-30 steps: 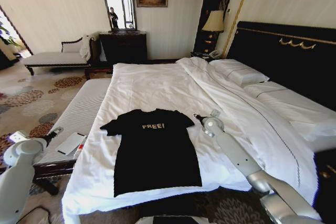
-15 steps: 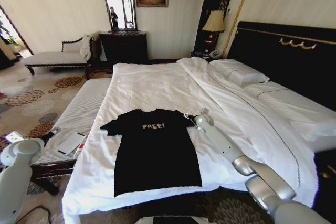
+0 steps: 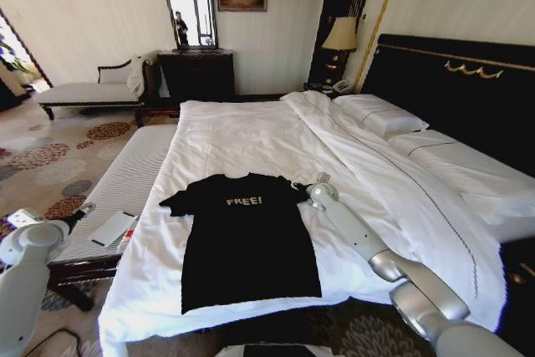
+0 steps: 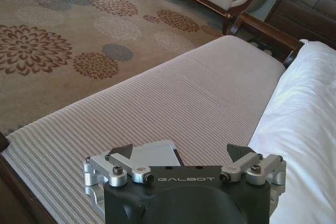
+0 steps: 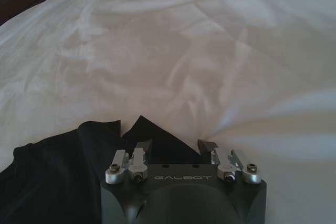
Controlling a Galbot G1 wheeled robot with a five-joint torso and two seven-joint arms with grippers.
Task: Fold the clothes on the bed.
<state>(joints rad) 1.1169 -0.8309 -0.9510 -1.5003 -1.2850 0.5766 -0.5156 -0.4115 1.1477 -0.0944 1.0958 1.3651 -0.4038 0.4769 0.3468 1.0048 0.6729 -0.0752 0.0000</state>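
Our right claw [image 3: 298, 185] has moved in over the last second. It was out on the white sheet, and now it sits right at the sleeve of the black T-shirt [image 3: 249, 236] on our right side. In the right wrist view the 2 fingers [image 5: 143, 147] are partly open with the sleeve edge between them, so they hold nothing yet. We think the claw is ready to pinch that sleeve, and that would be the first fold, so the folding has hardly begun.

The T-shirt lies flat and face up near the foot of the bed [image 3: 251, 135], with the white "FREE!" letters showing. Its bottom hem is close to the edge of the bed nearest us.

Our left claw [image 4: 186, 156] waits off to the side, over the striped bench [image 3: 125, 177] beside the bed. Its fingers are wide open and empty. A small white flat thing [image 3: 113, 228] lies on the bench under it.

There is lots of bare white sheet above the shirt and on both sides, so a sleeve can swing over with nothing in the way. The pillows [image 3: 380, 114] are far off near the headboard.
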